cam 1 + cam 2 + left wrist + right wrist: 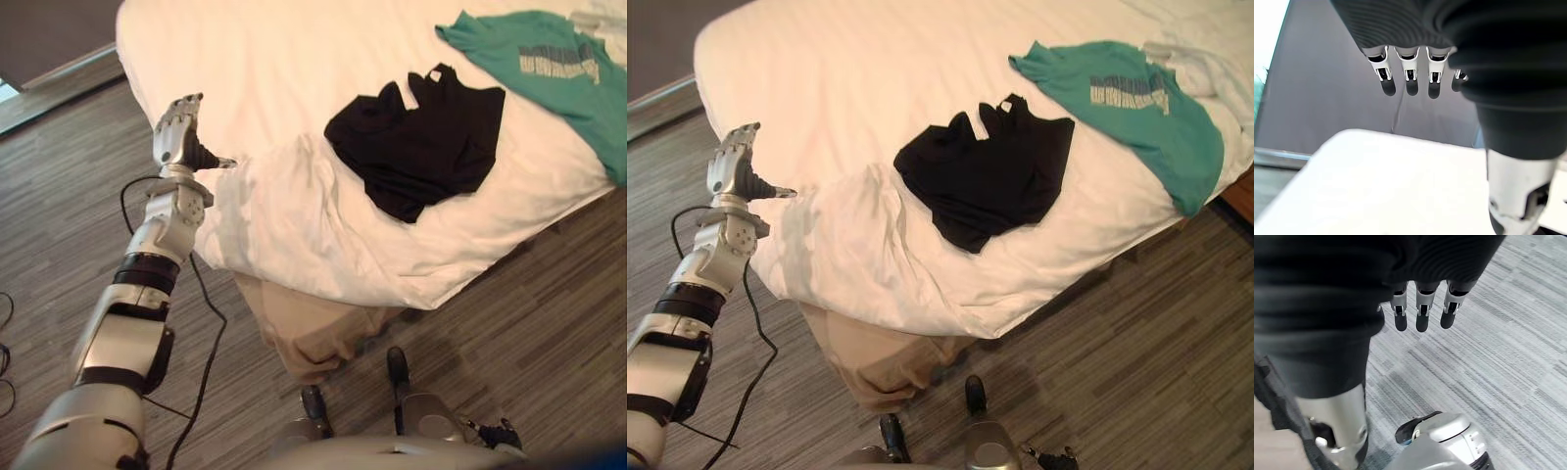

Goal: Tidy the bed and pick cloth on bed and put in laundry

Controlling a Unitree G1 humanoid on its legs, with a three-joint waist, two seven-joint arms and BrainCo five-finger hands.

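My left hand stands beside the bed's edge, fingers straight, holding nothing. My right hand hangs over the floor, fingers relaxed. I see the black cloth crumpled on the bed.

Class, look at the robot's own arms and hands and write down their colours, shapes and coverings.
The left arm is built of rounded silver-grey segments parted by black bands. The left hand has silver fingers, and a dark ribbed cover wraps its palm side and the base of its thumb. The right hand matches: a row of silver, dark-tipped fingers under a dark ribbed cover.
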